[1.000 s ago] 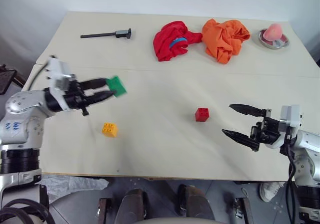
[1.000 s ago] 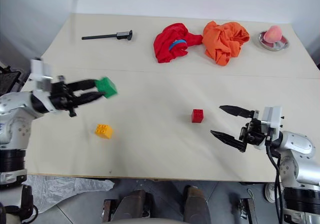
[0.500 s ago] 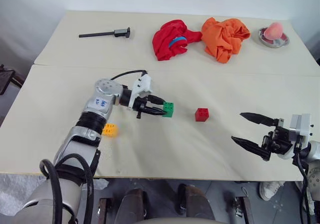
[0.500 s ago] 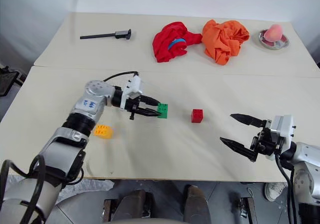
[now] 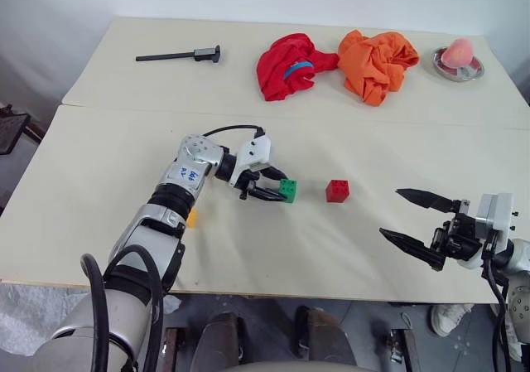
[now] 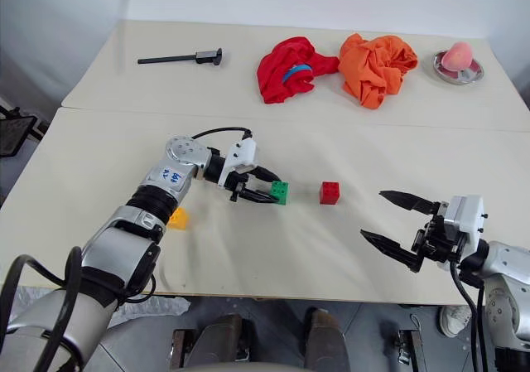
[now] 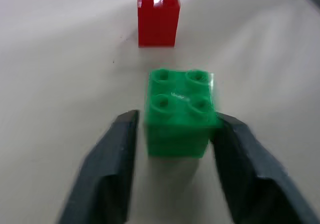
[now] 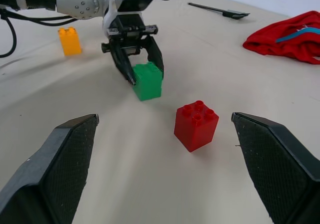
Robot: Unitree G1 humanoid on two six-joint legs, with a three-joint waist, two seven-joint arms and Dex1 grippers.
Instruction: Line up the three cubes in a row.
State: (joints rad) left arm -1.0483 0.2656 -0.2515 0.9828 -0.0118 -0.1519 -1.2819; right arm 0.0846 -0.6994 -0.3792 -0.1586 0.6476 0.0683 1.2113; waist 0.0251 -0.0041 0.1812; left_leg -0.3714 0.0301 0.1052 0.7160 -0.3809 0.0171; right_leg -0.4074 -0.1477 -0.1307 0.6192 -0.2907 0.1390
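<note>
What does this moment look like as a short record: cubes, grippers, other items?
green cube: on the table, between the left gripper's jaws, slight gaps at its sides
red cube: just beside the green one, apart
yellow-orange cube: off the line, by the left arm
right gripper: open, holding nothing
far edge: red cloth, orange cloth, black tool

Left gripper (image 5: 281,191) reaches rightward, jaws slightly parted; right gripper (image 5: 411,218) hangs level, jaws wide.
</note>
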